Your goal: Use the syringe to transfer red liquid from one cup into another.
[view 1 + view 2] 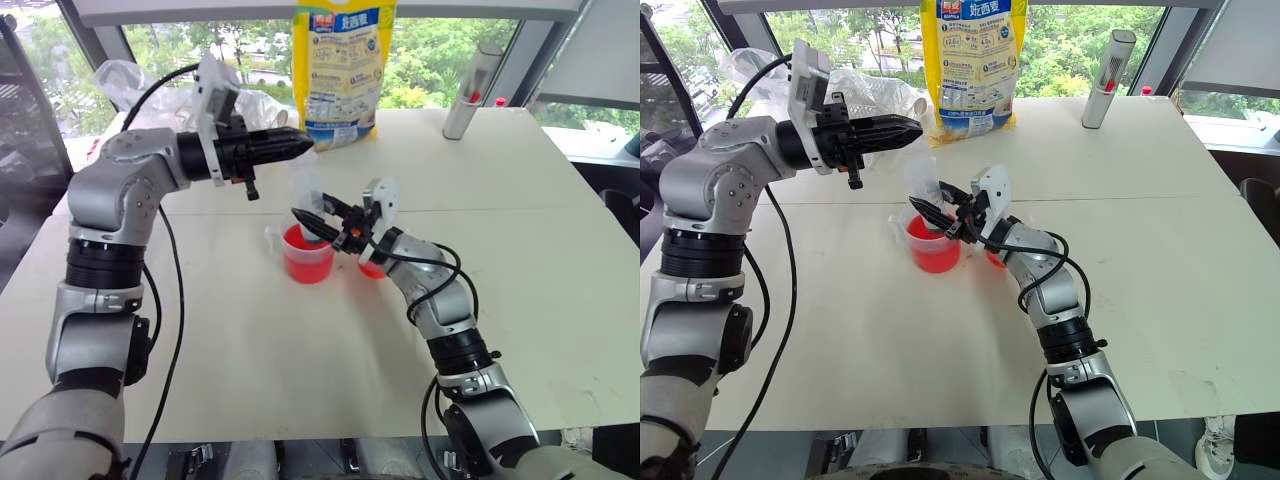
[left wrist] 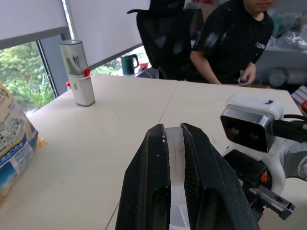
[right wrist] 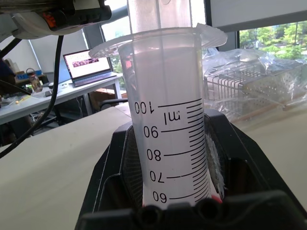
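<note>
The clear syringe (image 1: 307, 190) stands upright over the larger handled cup (image 1: 308, 262), which holds red liquid (image 1: 308, 250). My right gripper (image 1: 320, 222) is shut on the syringe's barrel (image 3: 168, 120), whose printed scale faces the right wrist view. My left gripper (image 1: 306, 146) points level from the left and is shut on the syringe's plunger (image 2: 175, 158) at the top. The smaller cup (image 1: 372, 269), with a little red liquid in it, sits just right of the larger one, partly hidden behind my right hand. The syringe's tip is hidden.
A yellow bag (image 1: 340, 70) stands at the table's far edge, with a grey cylinder (image 1: 470, 90) to its right and crumpled clear plastic (image 1: 130, 85) at the far left. A seated person (image 2: 235, 43) is beyond the table. The near tabletop (image 1: 300, 370) is bare.
</note>
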